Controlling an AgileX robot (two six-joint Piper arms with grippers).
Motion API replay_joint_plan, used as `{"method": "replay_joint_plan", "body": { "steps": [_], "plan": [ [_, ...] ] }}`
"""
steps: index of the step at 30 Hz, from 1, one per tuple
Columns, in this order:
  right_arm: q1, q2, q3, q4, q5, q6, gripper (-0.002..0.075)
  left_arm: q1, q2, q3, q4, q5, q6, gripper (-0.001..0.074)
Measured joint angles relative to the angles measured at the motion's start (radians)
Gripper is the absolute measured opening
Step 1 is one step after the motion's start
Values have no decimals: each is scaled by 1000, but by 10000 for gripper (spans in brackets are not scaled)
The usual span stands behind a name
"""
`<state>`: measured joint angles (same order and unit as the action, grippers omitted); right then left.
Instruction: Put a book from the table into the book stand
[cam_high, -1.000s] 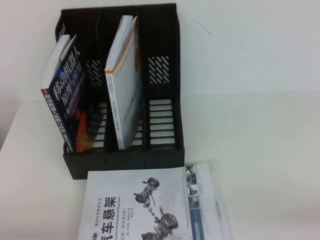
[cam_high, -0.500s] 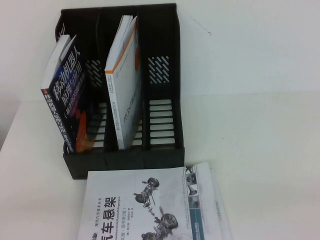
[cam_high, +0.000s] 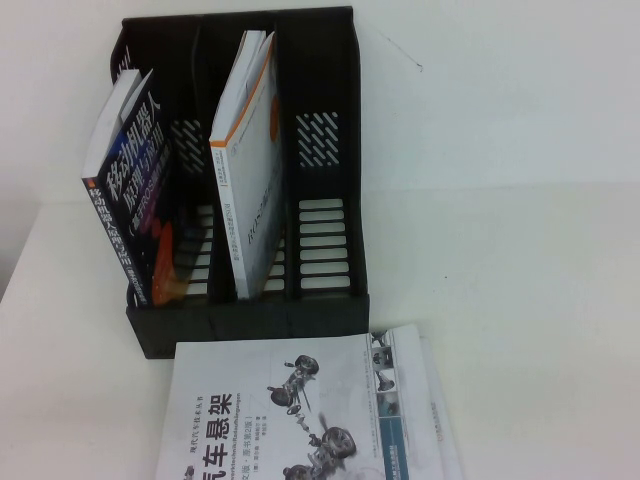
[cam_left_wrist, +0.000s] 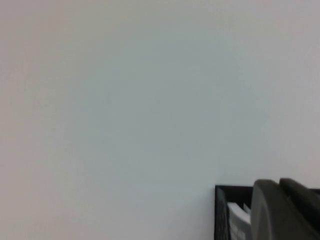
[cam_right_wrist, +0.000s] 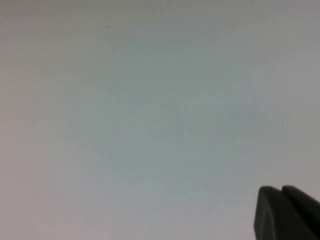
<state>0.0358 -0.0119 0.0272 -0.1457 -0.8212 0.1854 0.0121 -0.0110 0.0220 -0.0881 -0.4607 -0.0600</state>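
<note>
The book (cam_high: 300, 420), white with a bold black title and a grey axle drawing, lies flat on the table (cam_high: 520, 260) at the near edge, just in front of the book stand (cam_high: 250, 325). The black stand's right compartment (cam_high: 322, 220) is empty. Neither gripper shows in the high view. My left gripper (cam_left_wrist: 278, 186) appears shut and empty, with a corner of the stand (cam_left_wrist: 220, 210) beside it in the left wrist view. My right gripper (cam_right_wrist: 281, 192) appears shut and empty over bare white surface.
A dark blue book (cam_high: 130, 200) leans in the stand's left compartment and a white book (cam_high: 245, 190) stands in the middle one. Another white book (cam_high: 415, 390) lies under the task book, sticking out on its right.
</note>
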Motion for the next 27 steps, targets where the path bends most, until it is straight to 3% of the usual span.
{"method": "replay_joint_plan", "body": {
  "steps": [7,14,20,24,27],
  "plan": [
    [0,0,0,43,126,-11,-3,0,0,-118,-29,223,2,-2],
    [0,0,-186,50,680,-23,-1,0,97,-327,-32,484,-2,-2],
    [0,69,-413,54,1068,-30,0,0,385,-561,-32,777,-2,-2],
    [0,181,-511,55,1283,-18,0,0,536,-647,-30,777,-2,-2],
    [-2,246,-526,68,1343,-9,0,0,616,-654,-30,747,-2,-2]
  ]
}}
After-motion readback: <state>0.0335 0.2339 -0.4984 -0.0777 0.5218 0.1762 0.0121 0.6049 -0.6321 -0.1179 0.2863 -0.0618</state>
